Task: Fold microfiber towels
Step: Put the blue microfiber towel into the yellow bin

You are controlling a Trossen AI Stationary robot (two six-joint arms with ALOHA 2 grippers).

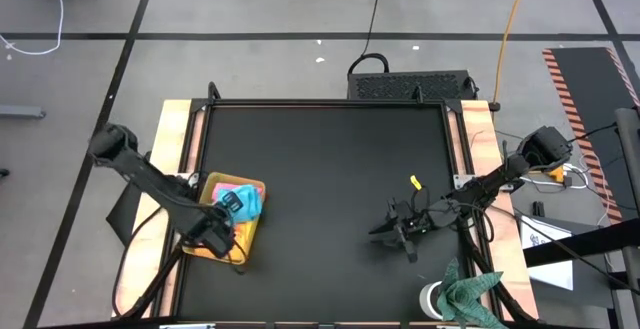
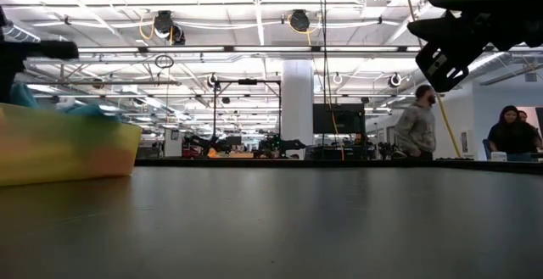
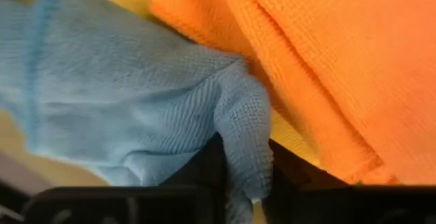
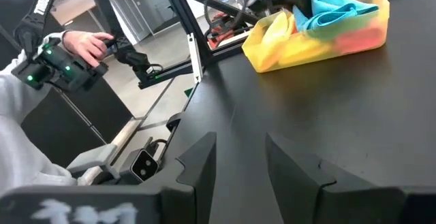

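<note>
A translucent yellow tray [image 1: 212, 197] stands at the table's left and holds the towels. The light blue towel [image 1: 247, 202] lies on top, with a pink one [image 1: 228, 184] beside it. The left wrist view shows the light blue towel [image 3: 122, 94] on an orange towel [image 3: 327, 54]. My left gripper [image 1: 228, 209] is down in the tray, shut on the light blue towel. My right gripper [image 1: 400, 234] is open and empty above the table's right half, and its fingers [image 4: 197, 159] point toward the tray [image 4: 272, 54]. The yellow towel cannot be told apart from the tray. My left gripper pinches a bunched fold of the light blue towel [image 3: 246, 149] between its two fingers. The fingers come from above into the tray. The rest of the towel lies slack on the orange towel and in the tray.
A dark green cloth [image 1: 470, 294] and a white round thing [image 1: 433, 299] lie at the table's near right corner. A small yellow thing [image 1: 415, 181] lies right of centre. A person's hand [image 4: 88, 43] with a controller and other people [image 2: 420, 126] show beyond the table.
</note>
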